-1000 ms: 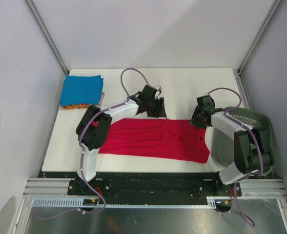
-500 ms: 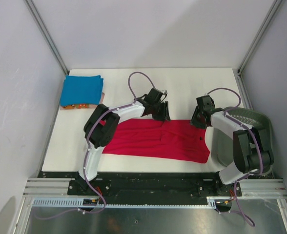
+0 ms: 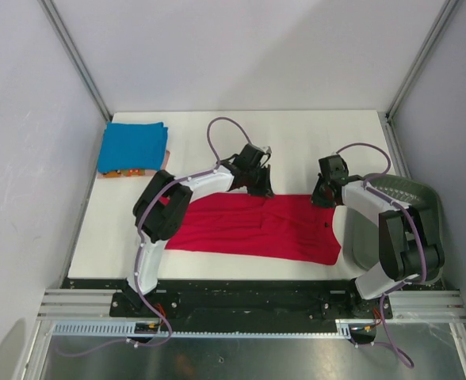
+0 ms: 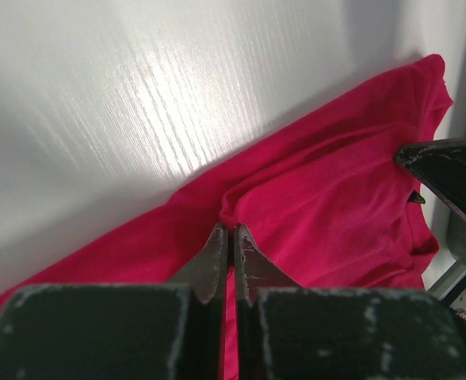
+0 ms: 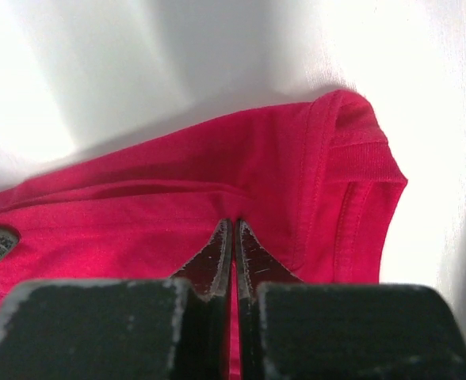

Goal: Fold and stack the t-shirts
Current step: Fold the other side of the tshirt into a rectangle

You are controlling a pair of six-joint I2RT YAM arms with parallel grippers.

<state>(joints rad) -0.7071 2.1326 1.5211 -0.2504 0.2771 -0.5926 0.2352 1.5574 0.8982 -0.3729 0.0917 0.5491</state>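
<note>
Grip just made on both sides: a sec ago the left hand (image 4: 231, 237) and right hand (image 5: 233, 233) stood open over the far edge of the red tee (image 3: 257, 229). Now both are clenched, each w/ a small ridge of red cloth pinched btwn its fingertips. The left hand also slid a bit toward the right hand before closing; the right hand barely moved. Tee itself has hardly shifted.

Where: red tee lies flat on the table (image 3: 296, 131) as a long strip, under and nearward of both hands. Left hand bites a raised crease at the far edge, approx mid-length. Right hand bites just inboard of a stitched hem corner, which sits to its right in its wrist view. Neck tag (image 3: 328, 226) is nearward of the right hand.

Meaning, as I read it: both hands have closed on the cloth, but the tee still lies flat and no lift or fold has begun. Pinches look shallow, so a layer could slip out.

Count:
- 3 tees: 1 red (gripped), 1 blue tee (image 3: 132, 145) folded, well off to the left hand's left, and 1 orange tee (image 3: 122, 172) showing as an edge under the blue. So 2 stacked, 1 to go.
- 2 hands, both gripping.
- 1 dark grey bin (image 3: 411, 194), just beyond the red tee's end on the right hand's side.
</note>
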